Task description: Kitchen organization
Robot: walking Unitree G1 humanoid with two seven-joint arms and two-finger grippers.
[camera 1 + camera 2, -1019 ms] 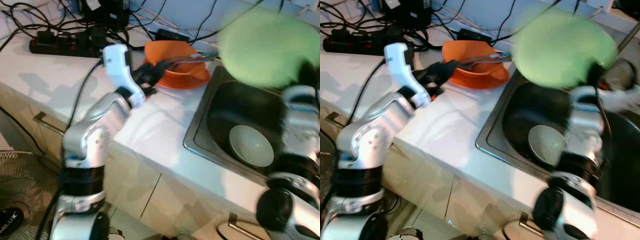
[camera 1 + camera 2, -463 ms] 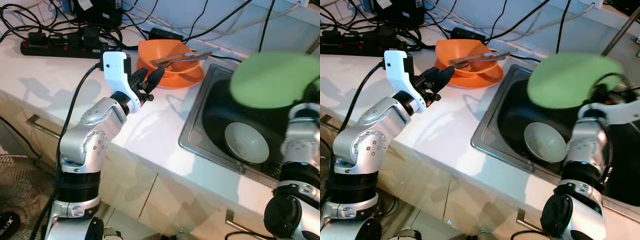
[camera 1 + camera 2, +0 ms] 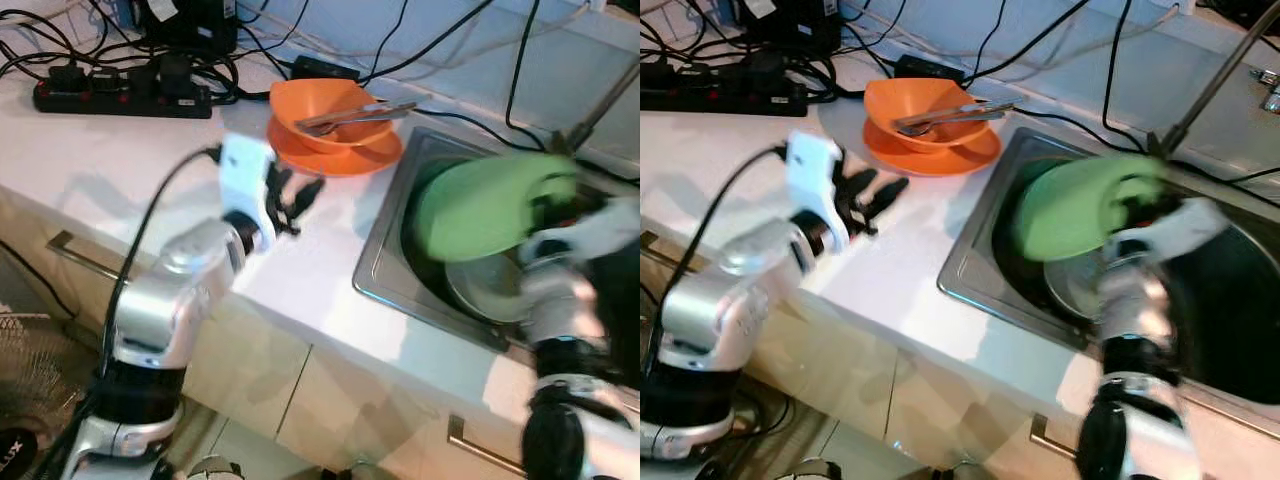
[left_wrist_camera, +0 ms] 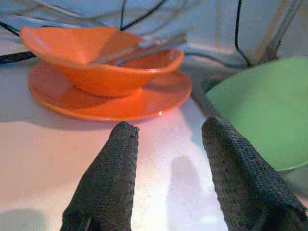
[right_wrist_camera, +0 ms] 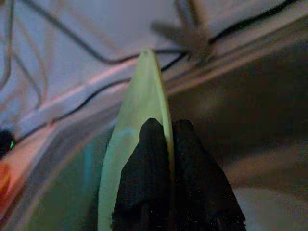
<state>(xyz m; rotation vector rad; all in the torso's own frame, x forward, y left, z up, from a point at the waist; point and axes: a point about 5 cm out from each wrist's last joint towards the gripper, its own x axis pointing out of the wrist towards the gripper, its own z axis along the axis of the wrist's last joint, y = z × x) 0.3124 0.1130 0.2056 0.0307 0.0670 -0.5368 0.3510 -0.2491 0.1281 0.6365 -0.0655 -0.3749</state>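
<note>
My right gripper is shut on the rim of a green plate, holding it tilted just above the steel sink. Under the plate a pale bowl rests on the sink bottom, partly hidden. An orange bowl holding metal utensils stands on an orange plate on the white counter left of the sink. My left gripper is open just above the counter, a short way in front of the orange plate, with nothing between its fingers.
A black power strip and tangled cables lie at the back left of the counter. A faucet stem rises behind the sink. Drawer handles run below the counter's front edge.
My right gripper has lowered the green plate from above the sink down to just above it, over the pale bowl. My left gripper has drawn back from the orange bowl, staying open.
</note>
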